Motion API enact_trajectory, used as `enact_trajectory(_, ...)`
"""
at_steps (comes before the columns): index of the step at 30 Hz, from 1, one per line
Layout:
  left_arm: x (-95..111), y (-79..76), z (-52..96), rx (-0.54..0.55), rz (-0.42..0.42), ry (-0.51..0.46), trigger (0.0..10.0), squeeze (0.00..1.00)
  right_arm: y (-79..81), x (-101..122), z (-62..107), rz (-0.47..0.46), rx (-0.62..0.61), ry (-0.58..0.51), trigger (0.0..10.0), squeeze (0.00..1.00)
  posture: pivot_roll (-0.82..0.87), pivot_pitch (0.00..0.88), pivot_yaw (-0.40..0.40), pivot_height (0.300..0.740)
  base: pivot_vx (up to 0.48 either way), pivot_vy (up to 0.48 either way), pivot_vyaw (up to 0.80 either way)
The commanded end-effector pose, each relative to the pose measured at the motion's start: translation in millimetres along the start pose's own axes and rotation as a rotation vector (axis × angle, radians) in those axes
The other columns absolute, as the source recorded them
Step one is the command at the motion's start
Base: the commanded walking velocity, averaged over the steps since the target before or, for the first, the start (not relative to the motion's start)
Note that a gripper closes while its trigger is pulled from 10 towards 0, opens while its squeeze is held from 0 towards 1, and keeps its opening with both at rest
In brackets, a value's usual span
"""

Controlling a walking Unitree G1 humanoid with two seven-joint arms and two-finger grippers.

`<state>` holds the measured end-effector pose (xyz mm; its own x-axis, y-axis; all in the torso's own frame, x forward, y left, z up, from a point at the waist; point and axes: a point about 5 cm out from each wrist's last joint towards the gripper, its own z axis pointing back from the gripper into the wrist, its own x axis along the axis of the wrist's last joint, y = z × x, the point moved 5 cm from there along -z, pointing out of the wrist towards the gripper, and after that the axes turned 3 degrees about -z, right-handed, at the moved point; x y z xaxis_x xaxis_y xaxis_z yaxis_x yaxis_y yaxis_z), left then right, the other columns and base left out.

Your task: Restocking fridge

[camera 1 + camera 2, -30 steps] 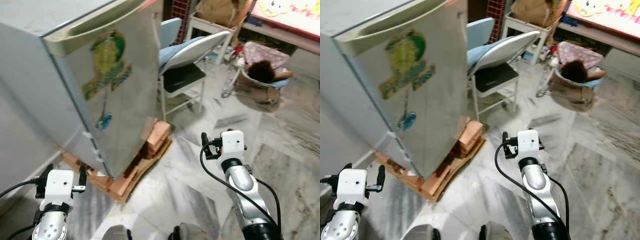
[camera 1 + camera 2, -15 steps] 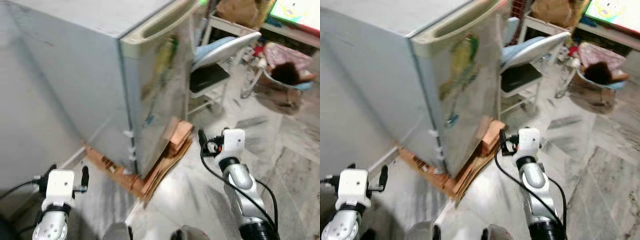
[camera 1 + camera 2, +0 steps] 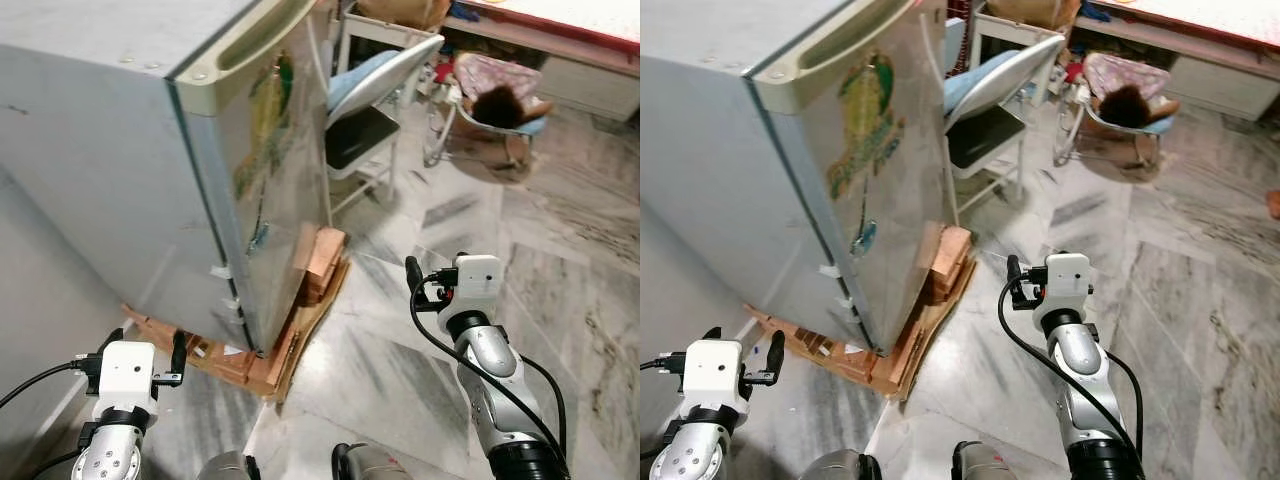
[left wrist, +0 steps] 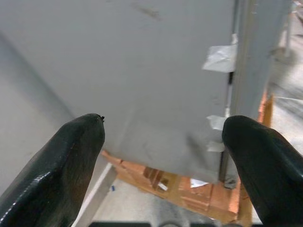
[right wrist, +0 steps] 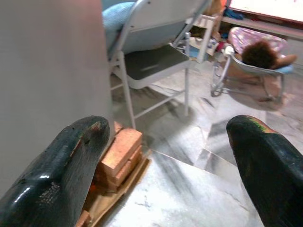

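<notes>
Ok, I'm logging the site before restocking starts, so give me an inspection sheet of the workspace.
Surface: marble floor, bare in front of the robot.
Job's things: fridge, door shut, raised on bricks and cardboard; stickers on its door.
Clutter: folding chair beside the fridge.
Grippers: left gripper open, facing the fridge's side; right gripper open, holding nothing.
Cables: black cable along the right arm.
Surroundings: a person lying on a low seat beyond the chair.

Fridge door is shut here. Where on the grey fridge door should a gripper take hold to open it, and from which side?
Probably the long cream recessed handle along the top edge of the grey fridge door. Its groove suits hooked fingers coming from the stickered front, likely at the end away from the taped edge, where the hinges seem to be.
</notes>
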<state>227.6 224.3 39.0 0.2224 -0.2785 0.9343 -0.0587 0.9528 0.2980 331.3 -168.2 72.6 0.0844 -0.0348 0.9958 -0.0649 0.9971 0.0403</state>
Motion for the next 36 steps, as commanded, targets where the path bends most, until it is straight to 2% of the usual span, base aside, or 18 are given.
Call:
enact_trajectory(1,-1,-2.6,0.6,-0.015,0.007,0.005,10.0,0.00,-4.0,-4,1.5,0.003,-0.013,0.021,10.0,0.00,0.04,0.115,-0.039,0.735,0.000,0.000,-0.80)
enact_trajectory(9,-5,-14.0,2.1,-0.120,0.083,0.043,10.0,0.00,-3.9,-10,5.5,-0.004,-0.012,0.043,10.0,0.00,0.04,0.122,-0.043,0.735,0.000,0.000,-0.80)
enact_trajectory(14,-2,-6.5,-0.5,-0.111,0.071,0.032,10.0,0.00,-4.3,-12,6.6,0.003,-0.008,0.051,10.0,0.00,0.04,0.123,-0.046,0.735,0.000,0.000,-0.80)
enact_trajectory(19,0,-8.9,-1.3,-0.122,0.084,0.034,10.0,0.00,-5.1,-12,7.0,0.008,-0.006,0.052,10.0,0.00,0.03,0.121,-0.047,0.735,0.000,0.000,-0.73)
enact_trajectory(23,-3,-17.3,0.4,-0.144,0.080,0.043,10.0,0.00,-5.0,-14,7.2,0.016,-0.005,0.064,10.0,0.00,0.03,0.121,-0.049,0.735,0.000,0.000,-0.17)
enact_trajectory(32,-3,-19.9,0.4,-0.156,0.078,0.047,10.0,0.00,-5.8,-13,5.9,0.020,-0.005,0.063,10.0,0.00,0.03,0.121,-0.050,0.735,0.000,0.000,-0.78)
enact_trajectory(36,-3,-20.1,0.0,-0.160,0.076,0.049,10.0,0.00,-5.4,-13,5.7,0.019,-0.004,0.064,10.0,0.00,0.03,0.121,-0.050,0.735,0.000,0.000,0.00)
